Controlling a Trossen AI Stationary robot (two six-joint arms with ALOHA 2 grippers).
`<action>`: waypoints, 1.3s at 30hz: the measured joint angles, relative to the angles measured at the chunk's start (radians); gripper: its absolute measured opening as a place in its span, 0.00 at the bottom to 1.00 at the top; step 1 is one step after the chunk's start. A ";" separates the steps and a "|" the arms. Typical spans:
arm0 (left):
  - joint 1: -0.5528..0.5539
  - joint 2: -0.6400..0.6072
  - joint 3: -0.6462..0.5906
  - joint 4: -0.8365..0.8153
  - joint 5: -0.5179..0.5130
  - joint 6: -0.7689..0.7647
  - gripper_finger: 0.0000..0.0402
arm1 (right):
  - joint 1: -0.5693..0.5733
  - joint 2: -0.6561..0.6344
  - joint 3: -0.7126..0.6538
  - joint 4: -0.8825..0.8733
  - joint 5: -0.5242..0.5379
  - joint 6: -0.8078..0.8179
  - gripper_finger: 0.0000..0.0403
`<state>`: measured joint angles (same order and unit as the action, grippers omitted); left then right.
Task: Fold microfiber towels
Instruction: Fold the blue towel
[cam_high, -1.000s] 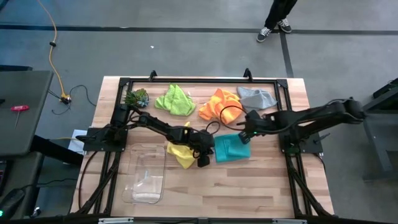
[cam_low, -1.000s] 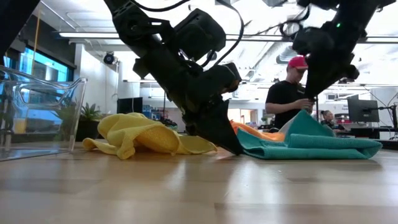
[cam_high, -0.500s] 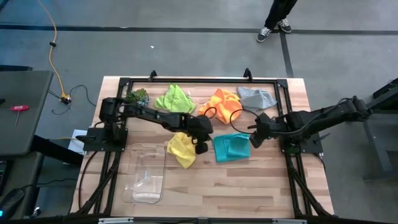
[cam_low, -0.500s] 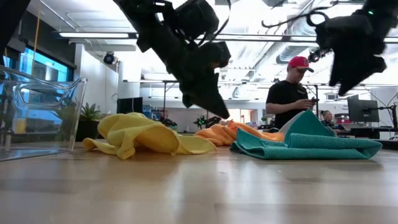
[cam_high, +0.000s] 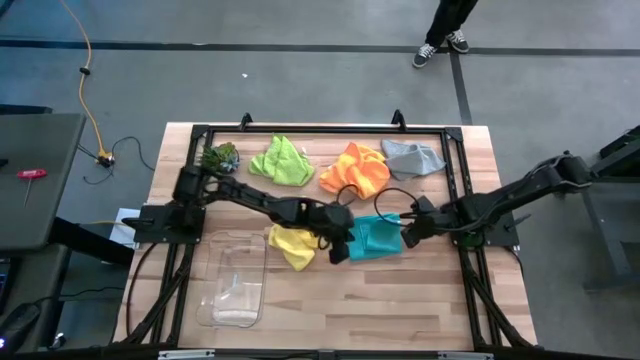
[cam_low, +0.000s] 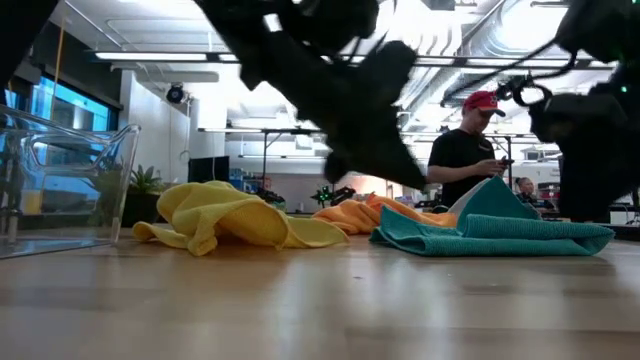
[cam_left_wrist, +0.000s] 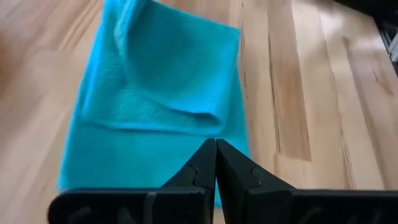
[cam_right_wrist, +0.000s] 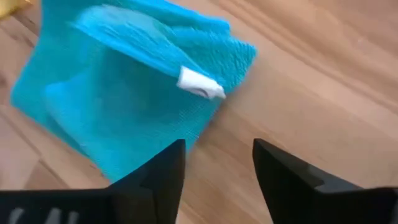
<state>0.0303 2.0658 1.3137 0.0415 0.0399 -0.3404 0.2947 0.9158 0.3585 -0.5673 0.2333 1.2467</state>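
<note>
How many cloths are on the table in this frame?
5: green, orange and grey along the far edge; yellow beside the bin; teal mid-table. None seems hidden.

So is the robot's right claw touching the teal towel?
Apart. The right wrist view shows the right gripper open, bare wood between its fingers, the teal towel lying ahead.

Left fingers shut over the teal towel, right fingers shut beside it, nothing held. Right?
Not quite: the right fingers are open, as the right wrist view shows. The rest holds: the left gripper is shut over the teal towel, the right gripper is beside it, nothing held.
</note>
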 joint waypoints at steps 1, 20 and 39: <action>-0.004 0.016 0.026 -0.015 0.000 -0.001 0.00 | 0.000 0.004 -0.010 0.012 0.001 0.009 0.41; -0.003 0.317 0.393 -0.023 0.001 -0.044 0.00 | -0.007 0.059 -0.064 0.150 0.098 -0.442 0.28; -0.017 0.332 0.396 -0.139 -0.033 -0.026 0.00 | -0.161 0.162 -0.067 0.292 0.185 -0.708 0.28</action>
<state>0.0132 2.3978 1.7096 -0.0975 0.0069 -0.3667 0.1333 1.0780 0.2920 -0.2750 0.4179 0.5384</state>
